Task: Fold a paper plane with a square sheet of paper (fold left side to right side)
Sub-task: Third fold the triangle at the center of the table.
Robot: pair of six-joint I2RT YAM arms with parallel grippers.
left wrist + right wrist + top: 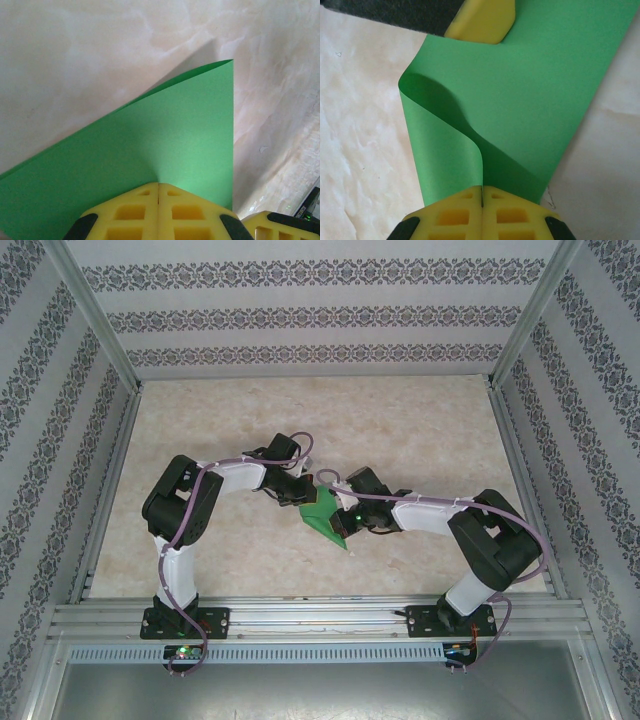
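Note:
The square sheet of paper [323, 512] is bright green and lies on the middle of the table, with one side curled over at my right gripper. My left gripper [303, 497] is shut and presses down on the face of it, and in the left wrist view its yellow fingers [135, 212] meet on the green sheet [175, 130] at the left gripper [158, 184]. My right gripper [344, 519] pinches one edge of the sheet. In the right wrist view, the paper [520, 95] curls into a soft loop just ahead of the shut right gripper [482, 188]. The left gripper's yellow finger [480, 22] touches the sheet's far side.
The table [420, 430] has a pale marble pattern. Aluminium rails [320, 615] run along its near edge, with the arm bases bolted on. Patterned walls [300, 315] close in the back and both sides. Bare table lies behind and on either side of the arms.

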